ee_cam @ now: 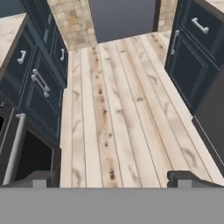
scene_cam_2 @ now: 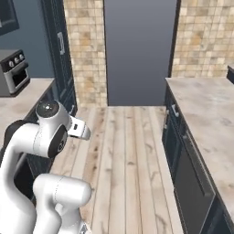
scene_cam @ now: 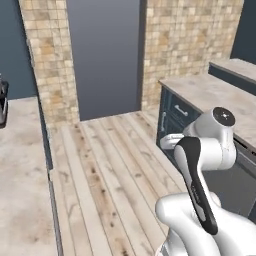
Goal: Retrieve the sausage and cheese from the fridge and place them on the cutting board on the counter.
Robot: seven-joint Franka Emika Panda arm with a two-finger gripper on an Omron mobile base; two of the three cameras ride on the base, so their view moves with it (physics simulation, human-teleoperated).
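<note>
Hand view gives you the plank floor first, running up the middle between two rows of dark blue cabinets with silver handles. Same floor fills the centre of both base views, ending at a tall grey panel set between tiled brick walls; you can't tell from these frames whether that panel is the fridge. Counter runs along the right of the aisle in both base views, beige marbled top over the blue fronts, and a matching stretch sits on the left side too. Your arm is folded up low over the base, white with dark joints, elbow up beside the right-hand cabinets in the left base view. A grey toaster oven sits on the left worktop in the right base view. Gripper points down the aisle over the floor, jaws spread wide with nothing between them, just the two dark fingertips poking up at the bottom of the hand view. Sausage, cheese and board: you can't place them from these frames.
</note>
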